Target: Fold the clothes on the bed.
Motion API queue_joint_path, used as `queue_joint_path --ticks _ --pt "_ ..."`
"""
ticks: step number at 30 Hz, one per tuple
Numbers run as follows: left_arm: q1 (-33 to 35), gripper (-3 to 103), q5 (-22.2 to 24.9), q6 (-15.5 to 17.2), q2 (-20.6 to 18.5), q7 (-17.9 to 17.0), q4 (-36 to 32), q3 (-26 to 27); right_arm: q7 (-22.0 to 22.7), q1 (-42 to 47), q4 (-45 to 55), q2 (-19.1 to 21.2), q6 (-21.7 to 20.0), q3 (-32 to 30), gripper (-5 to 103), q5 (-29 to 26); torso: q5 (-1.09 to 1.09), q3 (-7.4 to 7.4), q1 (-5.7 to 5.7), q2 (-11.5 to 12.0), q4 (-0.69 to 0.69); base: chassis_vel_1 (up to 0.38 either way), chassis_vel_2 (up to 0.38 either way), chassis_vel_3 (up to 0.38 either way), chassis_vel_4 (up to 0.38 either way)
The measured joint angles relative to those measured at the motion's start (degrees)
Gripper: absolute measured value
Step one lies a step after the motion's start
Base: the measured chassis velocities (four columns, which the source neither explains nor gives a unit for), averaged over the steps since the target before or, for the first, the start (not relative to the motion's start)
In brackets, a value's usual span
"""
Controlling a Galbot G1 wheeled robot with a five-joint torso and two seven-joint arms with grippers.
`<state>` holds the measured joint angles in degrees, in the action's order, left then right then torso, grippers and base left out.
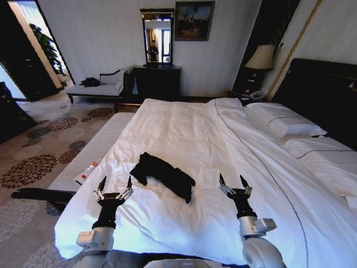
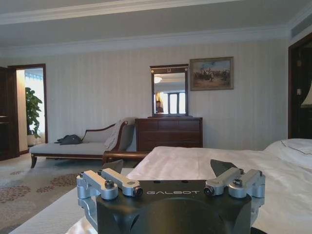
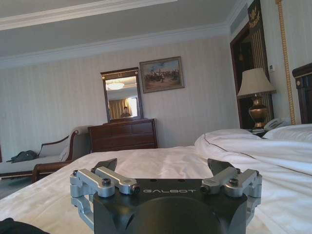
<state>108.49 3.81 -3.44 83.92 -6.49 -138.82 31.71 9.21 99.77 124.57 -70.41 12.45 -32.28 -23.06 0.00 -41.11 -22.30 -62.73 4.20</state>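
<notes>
A crumpled black T-shirt (image 1: 163, 175) lies on the white duvet of the bed (image 1: 189, 134), just below the head view's centre; no lettering on it can be read. The left pincer (image 1: 115, 184) hovers at the shirt's 8 o'clock, fingers spread, holding nothing. The right pincer (image 1: 234, 181) hovers at its 3 o'clock, likewise spread and empty. Both wrist views show "GALBOT" printed on the pincer bodies.
</notes>
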Motion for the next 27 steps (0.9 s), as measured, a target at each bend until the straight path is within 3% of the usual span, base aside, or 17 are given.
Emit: queue_joint_path --ticks 14,19,23,26,27 --pt "-0.5 100 -0.5 0.0 0.3 -0.8 1.2 0.0 0.1 -1.4 -0.9 -0.5 3.0 1.5 100 -1.0 0.0 -0.01 -0.01 0.0 0.0 0.016 0.054 -0.015 -0.051" --pt "-1.1 100 -0.2 0.7 0.1 -1.0 2.0 0.8 0.8 -2.2 -2.0 -0.9 3.9 1.3 100 2.5 0.0 0.0 0.0 0.0 0.0 0.0 0.0 0.0 0.0" --pt "-2.5 100 2.3 3.1 -0.5 -1.8 2.9 2.3 2.2 -3.3 -2.8 -1.3 5.3 1.2 100 6.3 -0.01 0.0 0.0 0.0 -0.01 0.0 0.0 0.0 0.0" --pt "-7.6 100 13.8 11.9 -1.5 -4.4 4.7 5.7 4.0 -4.1 -3.2 -1.4 6.1 2.2 100 7.4 0.0 0.0 0.0 0.0 0.0 0.0 0.0 0.0 0.0" --pt "-7.6 100 13.8 11.9 -1.5 -4.4 4.7 5.7 4.0 -4.1 -3.2 -1.4 6.1 2.2 100 7.4 0.0 0.0 0.0 0.0 0.0 0.0 0.0 0.0 0.0"
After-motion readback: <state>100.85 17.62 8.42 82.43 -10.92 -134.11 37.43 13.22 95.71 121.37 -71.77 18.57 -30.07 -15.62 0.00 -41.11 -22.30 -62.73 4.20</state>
